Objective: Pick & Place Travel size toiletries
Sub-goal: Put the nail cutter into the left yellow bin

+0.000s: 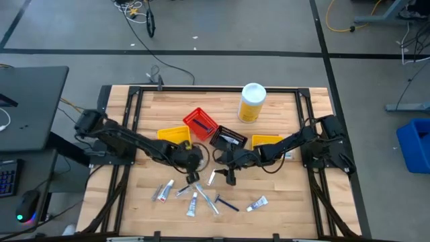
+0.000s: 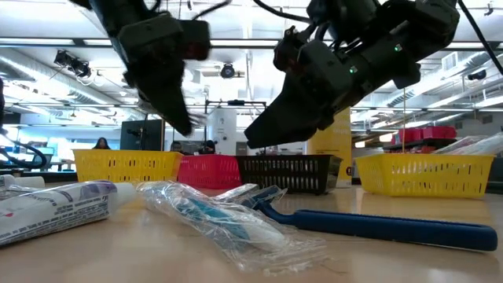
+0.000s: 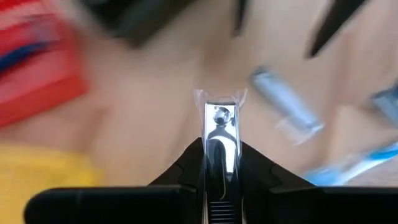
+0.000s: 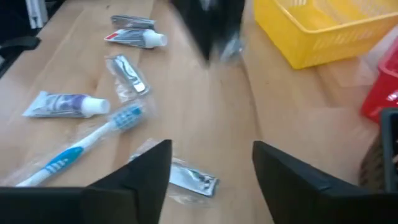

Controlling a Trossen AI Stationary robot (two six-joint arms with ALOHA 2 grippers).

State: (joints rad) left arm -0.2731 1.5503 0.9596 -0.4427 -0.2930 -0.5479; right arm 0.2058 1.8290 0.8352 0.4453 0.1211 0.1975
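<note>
Low view first: nearest lie a wrapped toothbrush (image 2: 212, 216) and a blue razor (image 2: 393, 224) on the wooden table (image 1: 282, 181), with the bins behind. Left gripper (image 3: 221, 165) pinches a shiny nail clipper in clear wrap (image 3: 219, 134), lifted above the scattered toiletries. Carry it level and let go only once it is over a bin, probably the near yellow bin (image 1: 173, 134). Right gripper (image 4: 211, 171) hangs spread wide and empty over a second wrapped clipper (image 4: 189, 178).
</note>
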